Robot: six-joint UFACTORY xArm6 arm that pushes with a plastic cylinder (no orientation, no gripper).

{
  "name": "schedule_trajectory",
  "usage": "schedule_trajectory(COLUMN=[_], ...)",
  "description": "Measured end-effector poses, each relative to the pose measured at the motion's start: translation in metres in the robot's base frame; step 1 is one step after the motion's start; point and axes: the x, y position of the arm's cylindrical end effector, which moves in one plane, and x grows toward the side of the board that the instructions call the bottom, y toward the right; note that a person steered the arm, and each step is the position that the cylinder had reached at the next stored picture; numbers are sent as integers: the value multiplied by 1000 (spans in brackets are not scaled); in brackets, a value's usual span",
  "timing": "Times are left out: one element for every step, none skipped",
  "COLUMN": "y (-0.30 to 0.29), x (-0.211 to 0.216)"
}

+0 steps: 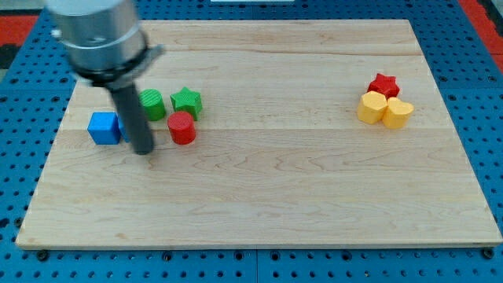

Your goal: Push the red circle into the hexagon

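Observation:
The red circle (181, 127) lies on the wooden board at the view's left, just below a green star (187, 101). The yellow hexagon (372, 108) lies far off at the view's right, touching a yellow heart (397, 113) and a red star (383, 85). My tip (144, 150) rests on the board to the left of the red circle, with a small gap between them. The rod stands between the red circle and a blue cube (103, 127).
A green circle (152, 104) lies just above my tip, partly behind the rod. A second blue piece (125, 130) shows at the rod's left edge, mostly hidden. The board's edge (259, 247) runs along the view's bottom, with a blue pegboard around it.

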Motion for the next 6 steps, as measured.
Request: schedule_trajectory(y=[17, 125, 219, 295, 202, 51], x=[-22, -43, -46, -46, -24, 8])
